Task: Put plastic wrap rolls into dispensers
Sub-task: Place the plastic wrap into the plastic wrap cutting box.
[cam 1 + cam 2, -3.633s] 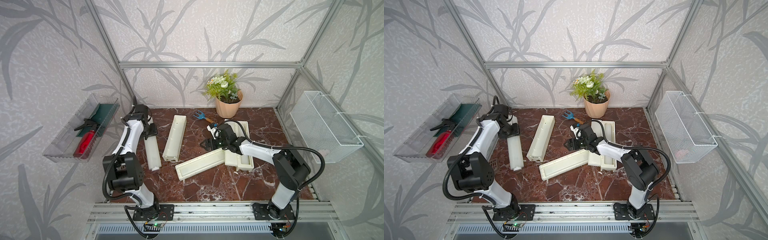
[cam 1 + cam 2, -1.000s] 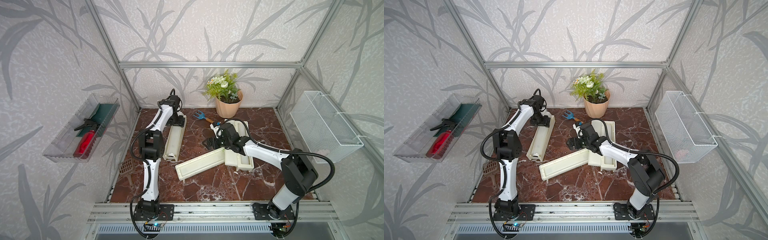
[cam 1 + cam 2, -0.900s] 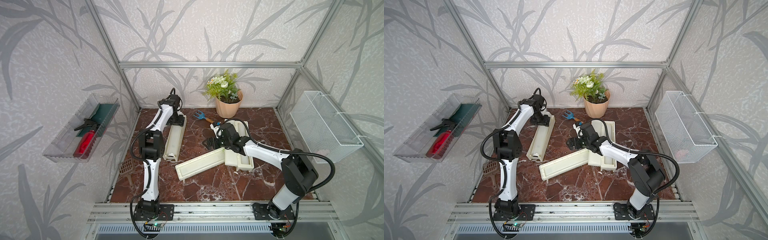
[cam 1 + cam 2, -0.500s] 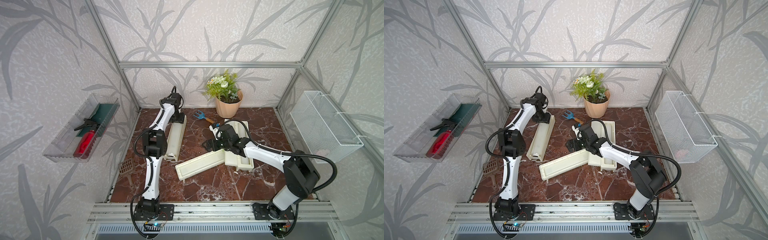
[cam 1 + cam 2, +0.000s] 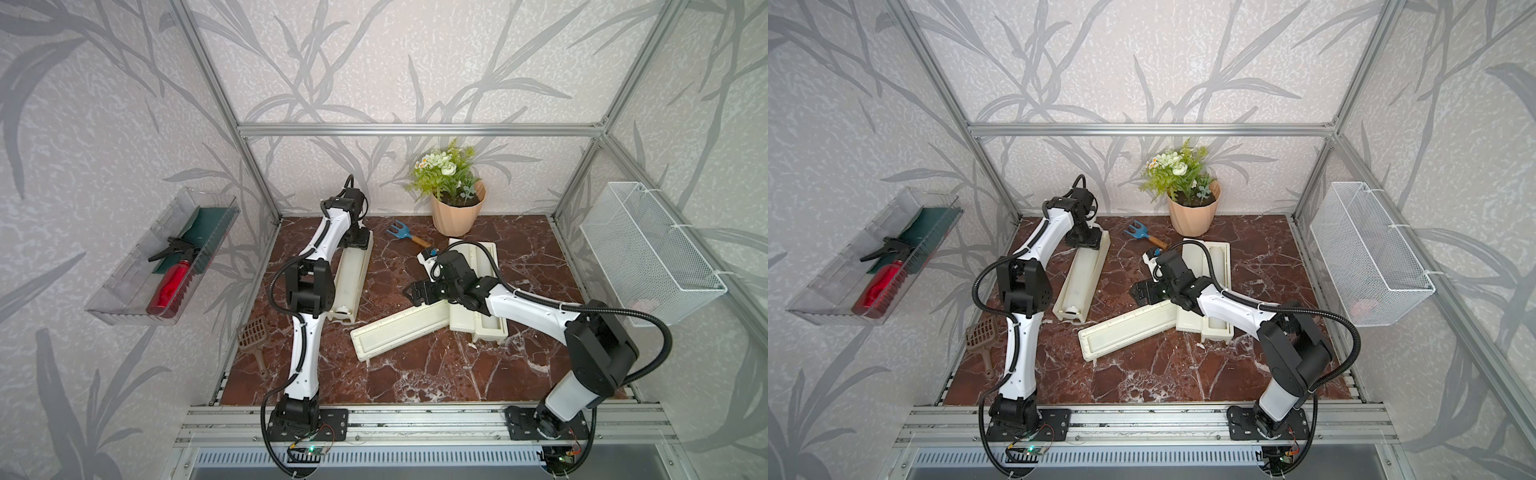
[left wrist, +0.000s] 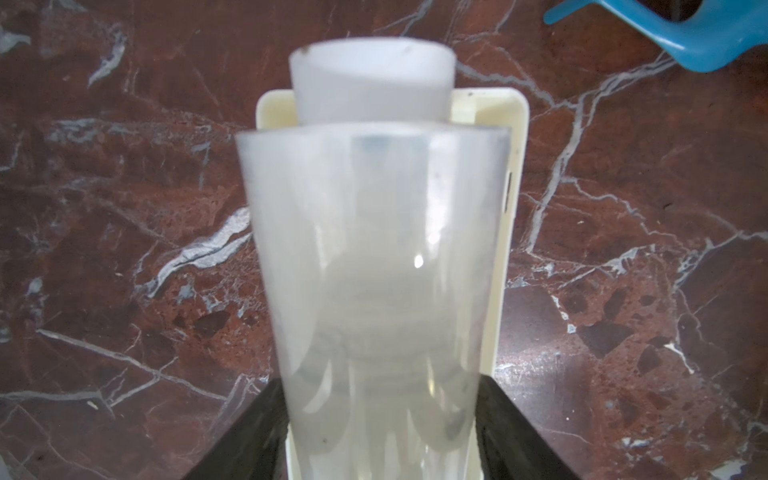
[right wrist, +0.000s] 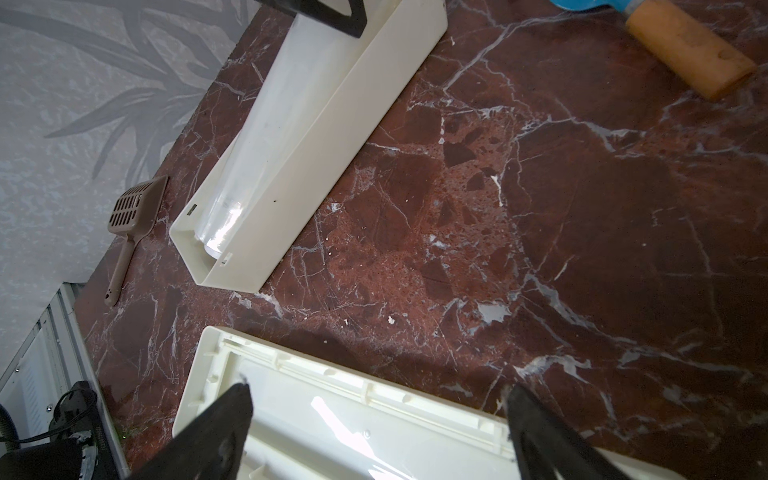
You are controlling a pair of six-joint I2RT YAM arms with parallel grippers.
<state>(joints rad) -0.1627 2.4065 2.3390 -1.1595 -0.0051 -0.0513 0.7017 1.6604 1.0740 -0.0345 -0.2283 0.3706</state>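
- You see the left gripper at the far end of the left dispenser, close to the far-left corner of the table.
- In the left wrist view its black fingers sit against both sides of the plastic wrap roll, so it is pinching the roll.
- This roll lies inside the left dispenser along its length. The white tube end sticks out a little over the box's end wall.
- The left dispenser has no lid on it. It runs beside the left edge of the table, from the far side toward the front.
- You find the right gripper near the middle of the table, with its fingers spread wide and nothing between them.
- Below these fingers lies the loose cream lid, inner side up, slanted across the middle of the table.
- One end of this lid touches the right dispenser, which is open and sits toward the far-right part of the table.
- A second roll seems to lie in its trough, partly hidden by the right arm.
- The blue hand fork and the flower pot are at the far edge, and the brown scoop is at the left edge.
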